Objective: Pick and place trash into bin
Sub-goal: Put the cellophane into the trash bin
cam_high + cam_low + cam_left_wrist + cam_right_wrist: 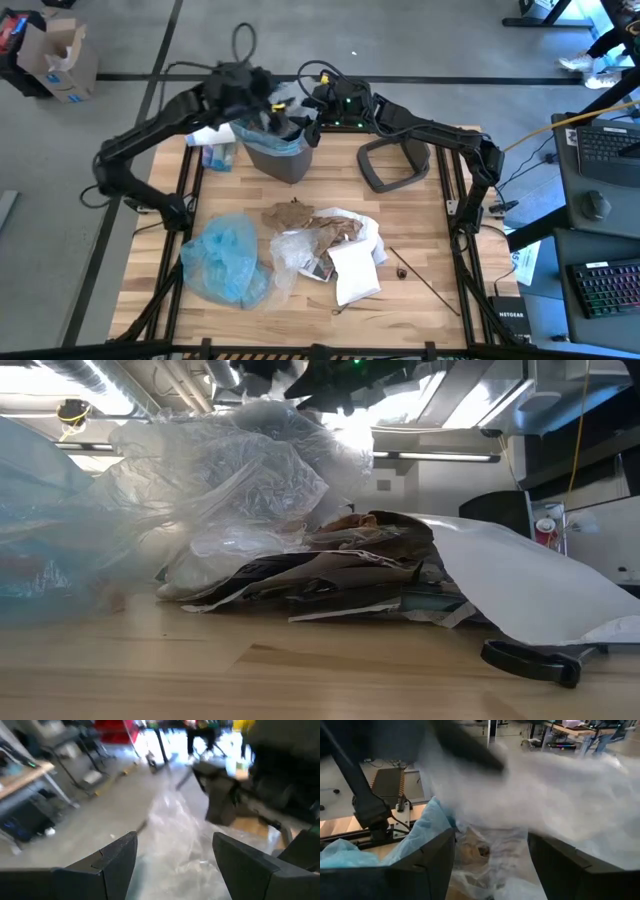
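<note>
Trash (318, 248) lies heaped mid-surface, near the bin (275, 150) at the far edge; I have both tools over the bin, left tool (172, 865) apart, right tool (490, 862) apart, clear wrap (560, 795) around them; I judge a drop under way; next, reach back for the heap.

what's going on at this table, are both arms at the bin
Yes. Both arms reach to the far side of the table, over the dark grey bin with its blue liner. The left end effector and the right end effector both hover at the bin's rim with fingers spread, and clear wrap hangs in front of the right one. The grey lid lies beside the bin. A pile of paper and mailers and a blue bag are still on the table.
</note>
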You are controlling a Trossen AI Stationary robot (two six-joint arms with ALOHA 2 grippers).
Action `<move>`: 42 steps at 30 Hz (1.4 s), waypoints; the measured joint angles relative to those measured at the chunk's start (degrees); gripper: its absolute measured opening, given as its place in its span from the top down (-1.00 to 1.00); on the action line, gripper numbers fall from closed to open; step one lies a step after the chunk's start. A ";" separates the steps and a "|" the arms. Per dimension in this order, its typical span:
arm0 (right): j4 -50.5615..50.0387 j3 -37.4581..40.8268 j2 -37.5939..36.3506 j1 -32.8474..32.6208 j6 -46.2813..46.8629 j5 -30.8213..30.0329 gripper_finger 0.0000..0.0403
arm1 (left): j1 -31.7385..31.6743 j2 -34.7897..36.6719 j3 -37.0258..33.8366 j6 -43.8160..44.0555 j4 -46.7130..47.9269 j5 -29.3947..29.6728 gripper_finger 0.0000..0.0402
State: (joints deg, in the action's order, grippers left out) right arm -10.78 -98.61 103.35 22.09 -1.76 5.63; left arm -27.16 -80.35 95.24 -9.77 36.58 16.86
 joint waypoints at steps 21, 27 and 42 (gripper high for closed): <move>-4.91 -0.07 -10.20 0.00 -0.42 0.46 -0.19 | -8.94 -6.71 -6.55 12.63 10.28 -12.65 -0.26; -5.40 -0.07 -10.41 0.00 -0.09 1.07 -0.19 | -8.63 -9.74 -11.07 14.17 10.95 -13.09 -0.26; -7.56 -0.04 -10.19 -1.57 -1.51 1.09 -0.19 | -8.34 -6.17 -2.69 14.25 21.09 -13.13 -0.26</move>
State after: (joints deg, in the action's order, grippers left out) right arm -18.34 -98.65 93.17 20.52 -3.27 6.72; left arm -35.49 -86.52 92.56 4.48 57.68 3.73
